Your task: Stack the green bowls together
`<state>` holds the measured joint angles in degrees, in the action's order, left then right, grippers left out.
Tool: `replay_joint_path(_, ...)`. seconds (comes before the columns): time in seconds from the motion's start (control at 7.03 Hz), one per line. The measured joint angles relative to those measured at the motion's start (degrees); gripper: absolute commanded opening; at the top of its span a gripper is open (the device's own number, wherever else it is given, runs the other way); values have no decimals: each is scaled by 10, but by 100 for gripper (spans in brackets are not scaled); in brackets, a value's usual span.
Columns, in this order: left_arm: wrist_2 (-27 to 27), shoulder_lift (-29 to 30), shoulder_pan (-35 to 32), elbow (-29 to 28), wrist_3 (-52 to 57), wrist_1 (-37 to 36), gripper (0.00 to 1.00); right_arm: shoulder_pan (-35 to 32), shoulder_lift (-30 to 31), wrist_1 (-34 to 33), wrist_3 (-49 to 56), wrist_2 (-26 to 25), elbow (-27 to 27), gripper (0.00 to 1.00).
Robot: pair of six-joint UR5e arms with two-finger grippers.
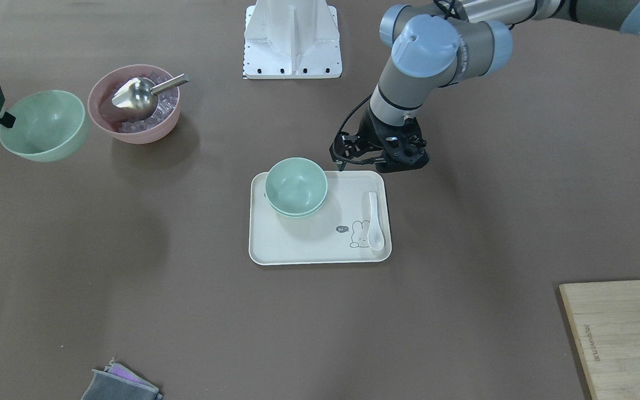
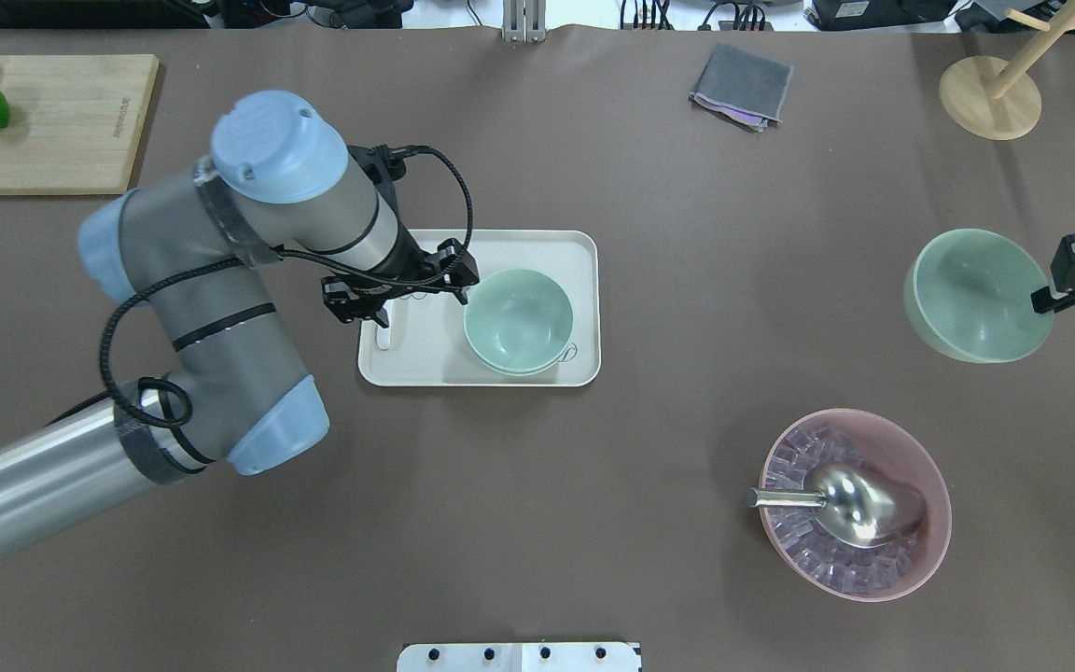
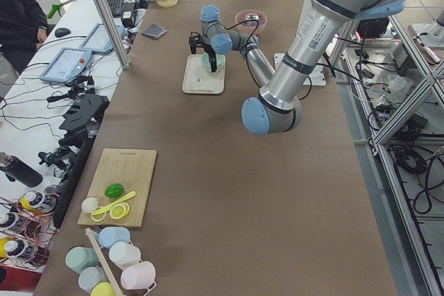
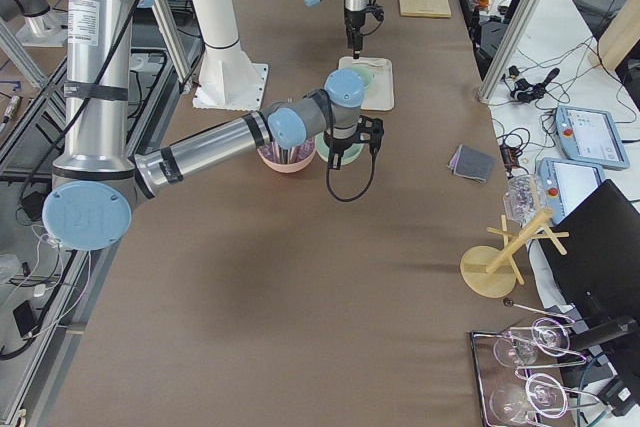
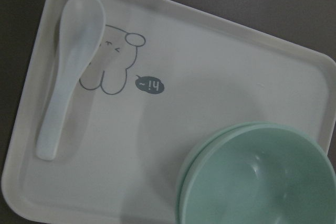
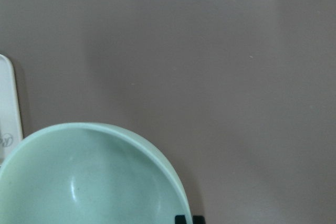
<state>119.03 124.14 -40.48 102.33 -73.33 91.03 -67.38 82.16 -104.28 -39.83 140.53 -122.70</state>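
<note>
Two green bowls (image 1: 296, 186) sit nested on the white tray (image 1: 309, 244), at its corner nearest the robot; they also show in the overhead view (image 2: 517, 320) and the left wrist view (image 5: 257, 177). The third green bowl (image 2: 976, 294) hangs tilted above the table at the far right, also seen in the front view (image 1: 42, 125). My right gripper (image 2: 1046, 299) is shut on its rim. My left gripper (image 2: 397, 303) hovers over the tray's spoon side, beside the stack. It looks open and holds nothing.
A white spoon (image 1: 374, 222) lies on the tray. A pink bowl (image 2: 939, 504) with ice and a metal scoop (image 2: 859, 504) stands near the held bowl. A cutting board (image 2: 43, 121), a grey cloth (image 2: 741, 86) and a wooden stand (image 2: 990, 93) lie along the far edge.
</note>
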Motion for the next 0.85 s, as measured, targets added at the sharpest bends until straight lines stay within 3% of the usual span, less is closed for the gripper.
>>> replay_joint_path(0.14, 2, -28, -20, 37, 46, -28, 98, 30, -81, -81, -6, -13, -3, 0)
replay_joint_path(0.28, 3, -61, -40, 68, 81, -40, 98, 71, -143, -120, -30, -34, 8, 0)
replay_joint_path(0.43, 4, -88, -60, 88, 113, -43, 98, 113, -193, -118, -73, -58, 34, 0)
replay_joint_path(0.85, 6, -114, -88, 99, 155, -44, 98, 219, -296, 2, -192, -125, 162, 0)
